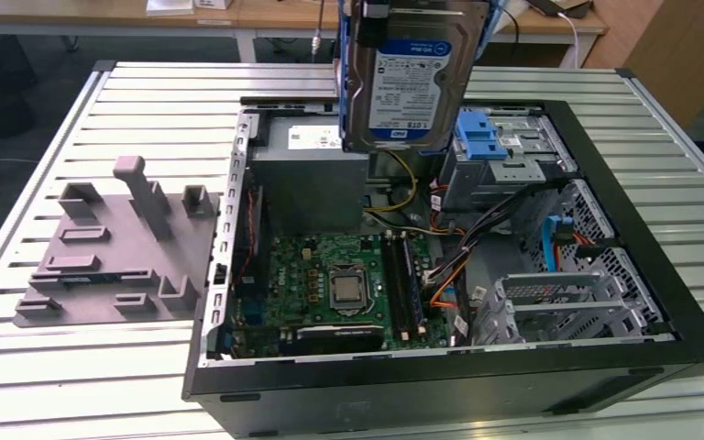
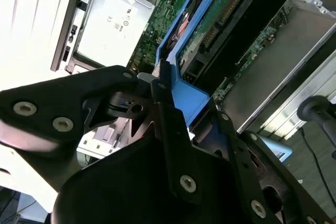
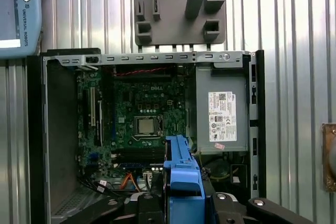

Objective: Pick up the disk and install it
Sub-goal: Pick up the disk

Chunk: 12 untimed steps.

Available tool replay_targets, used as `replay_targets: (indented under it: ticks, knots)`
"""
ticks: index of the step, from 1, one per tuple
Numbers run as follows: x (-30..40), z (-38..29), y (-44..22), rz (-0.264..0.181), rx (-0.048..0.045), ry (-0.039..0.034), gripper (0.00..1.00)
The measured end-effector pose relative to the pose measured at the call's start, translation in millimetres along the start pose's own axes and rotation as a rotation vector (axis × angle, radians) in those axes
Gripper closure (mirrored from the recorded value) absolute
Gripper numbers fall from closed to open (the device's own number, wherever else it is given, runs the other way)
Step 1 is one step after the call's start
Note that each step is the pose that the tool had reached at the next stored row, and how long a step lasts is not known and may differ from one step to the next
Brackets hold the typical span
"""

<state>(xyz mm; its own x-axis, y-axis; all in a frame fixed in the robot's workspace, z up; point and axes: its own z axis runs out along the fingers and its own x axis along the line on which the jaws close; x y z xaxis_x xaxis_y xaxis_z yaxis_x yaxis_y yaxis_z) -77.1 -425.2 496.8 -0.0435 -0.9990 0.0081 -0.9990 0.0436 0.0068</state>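
The disk (image 1: 407, 82) hangs upright above the back of the open computer case (image 1: 450, 371), its white-and-blue label facing the exterior camera and blue rails along its edges. In the second wrist view my gripper (image 2: 186, 103) is shut on the disk's blue carrier (image 2: 184, 90), with one dark finger (image 2: 165, 114) pressed against the rail and the drive's underside (image 2: 226, 14) stretching away. In the first wrist view the blue carrier (image 3: 181, 174) sticks out from my gripper (image 3: 181, 203) over the case's interior.
Inside the case lie the motherboard (image 1: 340, 284), a grey power-supply box (image 1: 315, 174) and a grey metal cage with a blue latch (image 1: 499, 147). A grey moulded fixture (image 1: 107, 247) sits at the exterior view's left on the slatted table (image 1: 83, 376). A teach pendant (image 3: 18, 14) lies beside the case.
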Motion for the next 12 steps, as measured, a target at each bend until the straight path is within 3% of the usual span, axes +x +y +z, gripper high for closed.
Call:
replay_targets:
  ticks: [5,12]
  knots:
    - [4.0,0.0,-0.9,0.001,-0.0001,0.0001,0.64]
    - [4.3,0.0,-1.0,0.001,0.0000,0.0012,0.64]
